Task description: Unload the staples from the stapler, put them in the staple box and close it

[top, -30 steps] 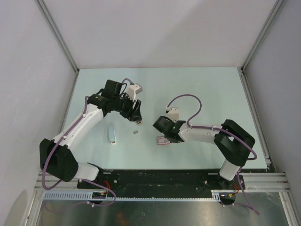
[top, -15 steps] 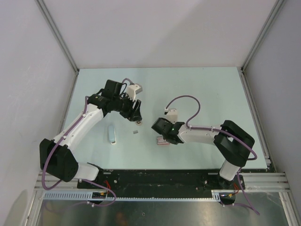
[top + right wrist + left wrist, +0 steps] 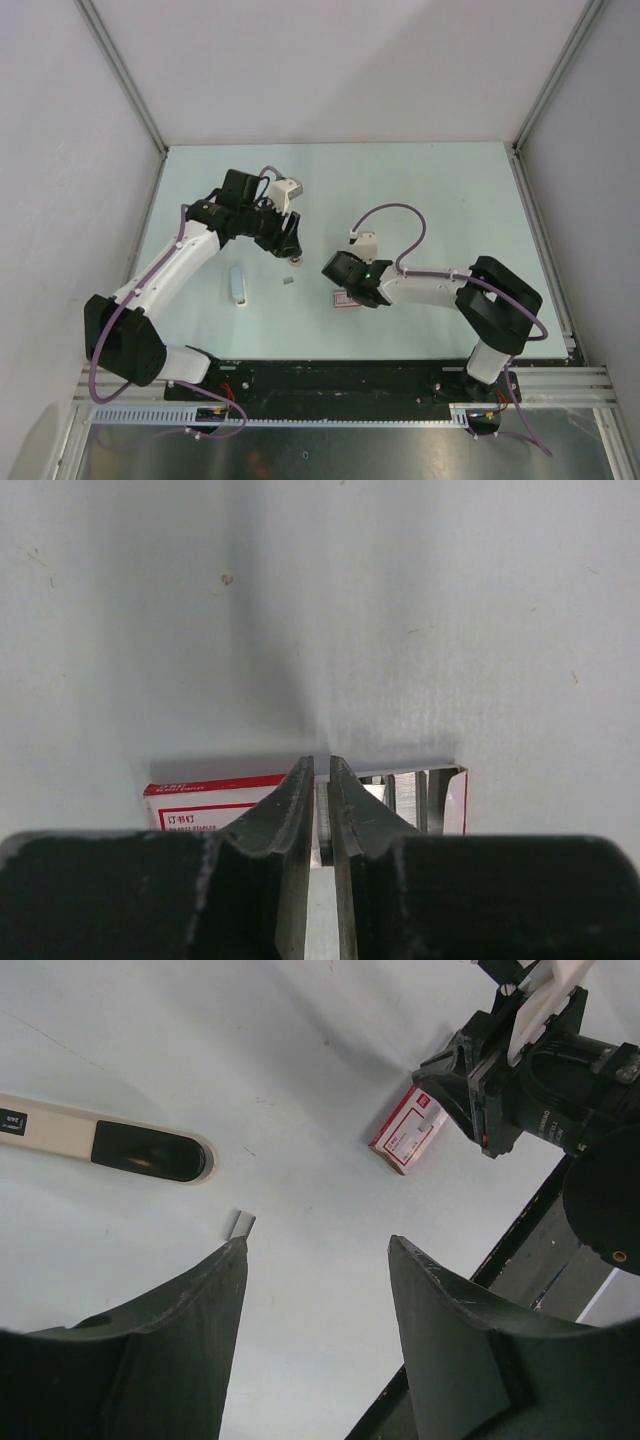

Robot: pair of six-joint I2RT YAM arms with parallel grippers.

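From above, the stapler (image 3: 238,285) lies left of centre on the table (image 3: 420,190), apart from both arms. The right gripper (image 3: 342,287) sits over a staple box (image 3: 347,300).

Left wrist view: the left gripper (image 3: 318,1250) is spread wide and empty, with the stapler at upper left.

Right wrist view: the fingers are pinched on a thin silvery strip (image 3: 322,818) at the open box.

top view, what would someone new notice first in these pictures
The right gripper draws the eye first: nearly shut on what looks like a thin silvery strip, right over the open red-and-white staple box near the middle of the table. To its left the left gripper hovers open near a small silvery piece, with the cream-and-black stapler lying further left.
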